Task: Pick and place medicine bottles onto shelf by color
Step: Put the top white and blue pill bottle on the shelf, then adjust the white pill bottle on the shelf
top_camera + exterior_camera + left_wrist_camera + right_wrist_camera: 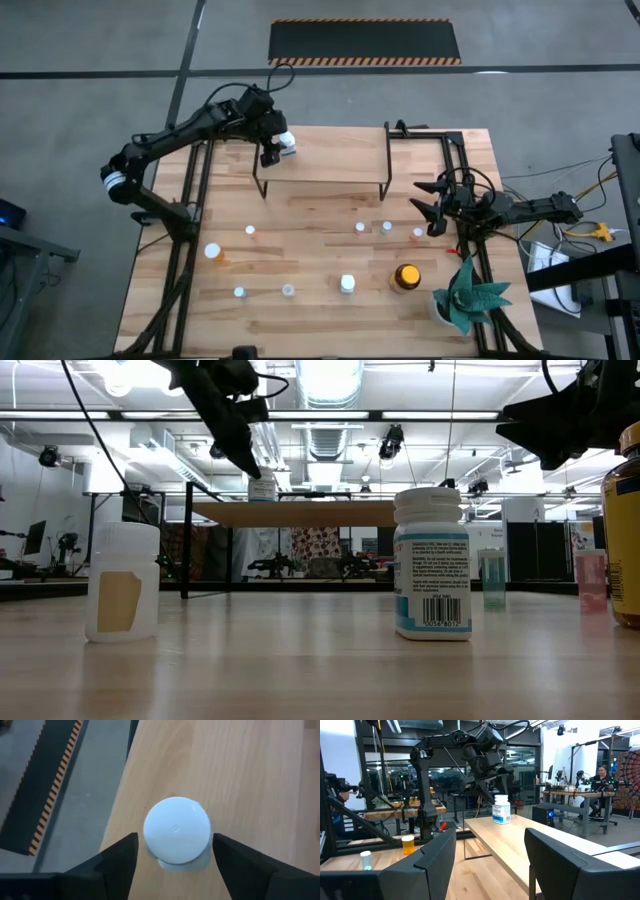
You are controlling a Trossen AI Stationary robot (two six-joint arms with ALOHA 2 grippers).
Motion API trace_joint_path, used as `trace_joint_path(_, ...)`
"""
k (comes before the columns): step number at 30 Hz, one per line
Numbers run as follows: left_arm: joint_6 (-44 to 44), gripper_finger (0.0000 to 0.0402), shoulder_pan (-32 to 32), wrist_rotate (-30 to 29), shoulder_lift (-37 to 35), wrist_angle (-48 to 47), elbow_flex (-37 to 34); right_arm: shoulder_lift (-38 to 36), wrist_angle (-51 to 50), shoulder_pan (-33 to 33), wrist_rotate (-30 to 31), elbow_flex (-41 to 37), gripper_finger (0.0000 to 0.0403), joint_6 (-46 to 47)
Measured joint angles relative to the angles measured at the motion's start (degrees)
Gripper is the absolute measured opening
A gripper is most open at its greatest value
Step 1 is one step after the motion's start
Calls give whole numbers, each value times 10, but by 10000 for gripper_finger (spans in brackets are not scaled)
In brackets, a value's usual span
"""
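White-capped medicine bottle [176,831] stood upright on the shelf [340,165], near its 10 o'clock corner, long axis vertical. Left gripper [271,146] sat directly over it, fingers spread to either side of the cap with a gap visible on each side, so not pinching. Judgement: bottle looked placed; a retreat should go straight up along the bottle's axis, any sideways drift risking a tip toward the shelf edge. Right gripper [437,203] waited at the table's 3 o'clock side, fingers spread, holding nothing, well apart from the shelf bottle.
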Motion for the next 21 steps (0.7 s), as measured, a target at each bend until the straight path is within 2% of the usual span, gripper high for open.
trace_joint_path(7, 12, 246, -13, -4, -27, -13, 34, 0, 0, 0, 0, 0, 226, 0)
trace_joint_path(12, -41, 238, -52, -4, -49, -9, 31, 0, 0, 0, 0, 0, 226, 0)
trace_joint_path(17, -60, 178, -119, -7, -38, -10, -15, 0, -2, 0, 0, 0, 226, 0)
trace_joint_path(21, -63, 105, -154, -62, -24, 17, -49, 0, -13, 0, 0, 0, 226, 0)
